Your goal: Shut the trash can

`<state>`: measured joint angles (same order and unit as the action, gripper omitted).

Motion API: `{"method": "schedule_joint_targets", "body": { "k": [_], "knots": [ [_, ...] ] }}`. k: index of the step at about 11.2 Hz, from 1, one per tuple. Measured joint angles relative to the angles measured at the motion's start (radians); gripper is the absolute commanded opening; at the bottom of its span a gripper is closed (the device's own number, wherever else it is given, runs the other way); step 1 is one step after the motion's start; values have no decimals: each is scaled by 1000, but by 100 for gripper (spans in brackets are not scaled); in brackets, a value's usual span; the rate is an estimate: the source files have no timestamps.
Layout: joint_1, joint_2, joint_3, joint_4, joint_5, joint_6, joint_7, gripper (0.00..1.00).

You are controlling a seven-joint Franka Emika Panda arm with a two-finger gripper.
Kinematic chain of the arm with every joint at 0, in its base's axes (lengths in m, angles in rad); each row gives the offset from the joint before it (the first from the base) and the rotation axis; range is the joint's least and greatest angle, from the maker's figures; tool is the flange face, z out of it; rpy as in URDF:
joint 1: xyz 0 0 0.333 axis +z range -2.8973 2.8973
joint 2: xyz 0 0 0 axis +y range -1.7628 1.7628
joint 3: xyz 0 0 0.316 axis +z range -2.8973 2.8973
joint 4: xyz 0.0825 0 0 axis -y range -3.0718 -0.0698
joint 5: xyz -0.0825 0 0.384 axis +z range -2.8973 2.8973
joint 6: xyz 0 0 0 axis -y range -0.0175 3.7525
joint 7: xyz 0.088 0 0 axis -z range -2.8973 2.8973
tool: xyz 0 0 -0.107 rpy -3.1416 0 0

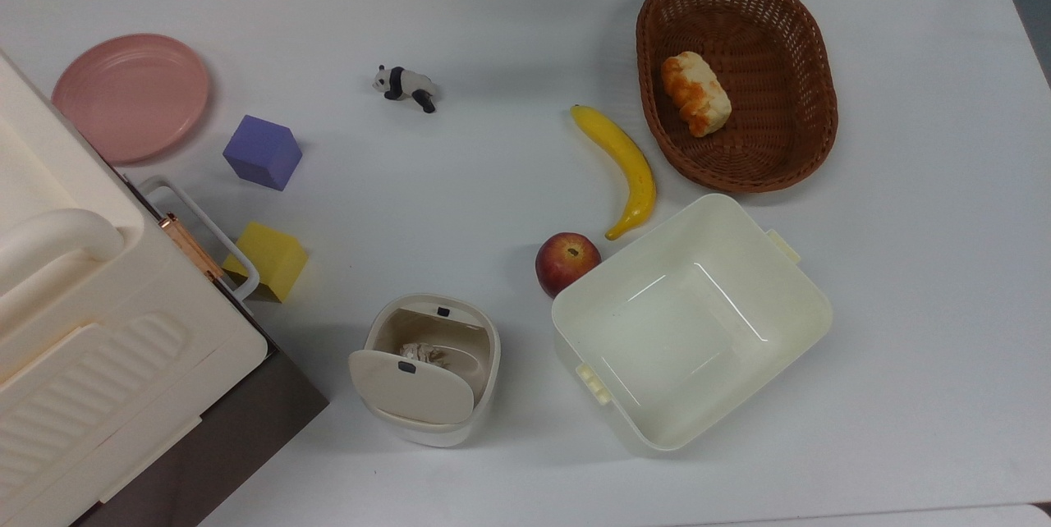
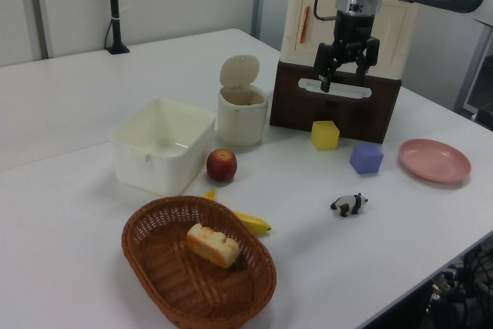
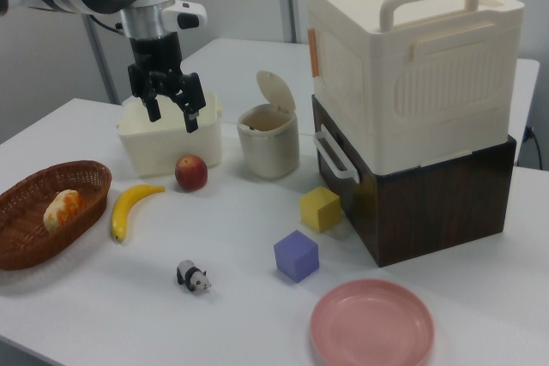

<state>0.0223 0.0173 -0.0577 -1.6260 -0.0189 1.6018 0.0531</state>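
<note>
White surface [image 1: 493, 182] with a bunch of stuff on it, and the trash can [image 1: 433, 369] makes a handy landmark: its lid [image 3: 276, 92] is flipped up, with some crumpled paper inside. The cream tub [image 1: 691, 320] sits just to the top view's right of it, and the apple [image 1: 566, 263] is between them, touching the tub. The pincer [image 3: 169, 102] hangs in the air well away from the can, fingers spread, holding nothing.

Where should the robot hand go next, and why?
Probably over toward the trash can, behind its raised lid. The lid stands open and the gripper, fingers spread and empty, hangs high up and far from it.
</note>
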Motion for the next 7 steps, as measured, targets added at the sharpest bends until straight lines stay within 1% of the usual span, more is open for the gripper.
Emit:
{"method": "schedule_joint_targets", "body": {
  "k": [4, 6, 7],
  "knots": [
    [0, 0, -2, 0, 0, -20, 0, 100],
    [2, 0, -2, 0, 2, -21, 65, 100],
    [5, 1, -2, 0, 2, -21, 96, 80]
  ]
}}
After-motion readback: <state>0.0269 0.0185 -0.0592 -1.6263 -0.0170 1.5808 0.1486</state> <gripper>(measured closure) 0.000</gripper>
